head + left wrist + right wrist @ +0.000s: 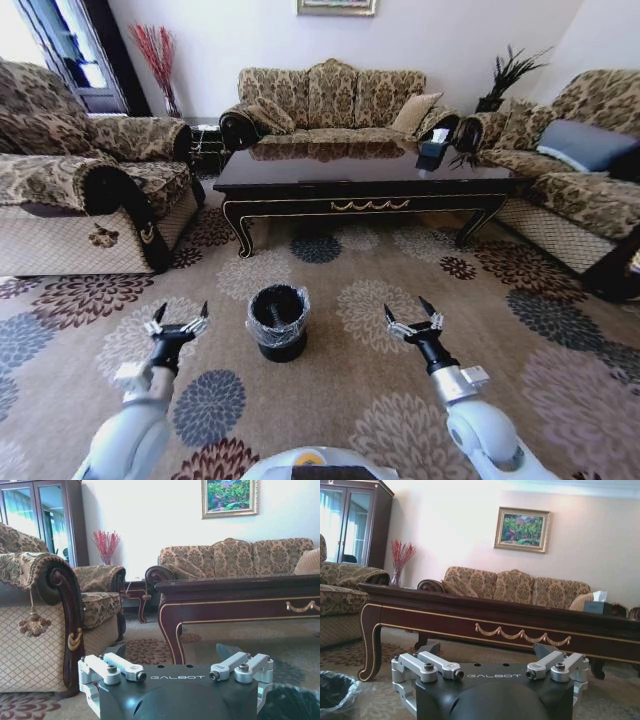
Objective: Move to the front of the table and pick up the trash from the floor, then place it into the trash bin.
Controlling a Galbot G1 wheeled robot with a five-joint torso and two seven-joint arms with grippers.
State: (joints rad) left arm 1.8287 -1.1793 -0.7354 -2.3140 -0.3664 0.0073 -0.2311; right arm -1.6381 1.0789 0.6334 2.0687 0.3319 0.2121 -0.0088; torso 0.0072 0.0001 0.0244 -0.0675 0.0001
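Note:
The dark glossy table stands across the room ahead, its gold scroll ornament facing me; its front rail and a curved leg are close in the wrist views. The black trash bin with a plastic liner stands on the carpet between my arms, and its rim sits beside the right wrist. My left gripper is open and empty, hanging left of the bin. My right gripper is open and empty to the bin's right. The trash is out of view.
Patterned sofas enclose the table: one on the left, one behind, one on the right. A tissue box rests on the table's right end. Floral carpet lies between me and the table.

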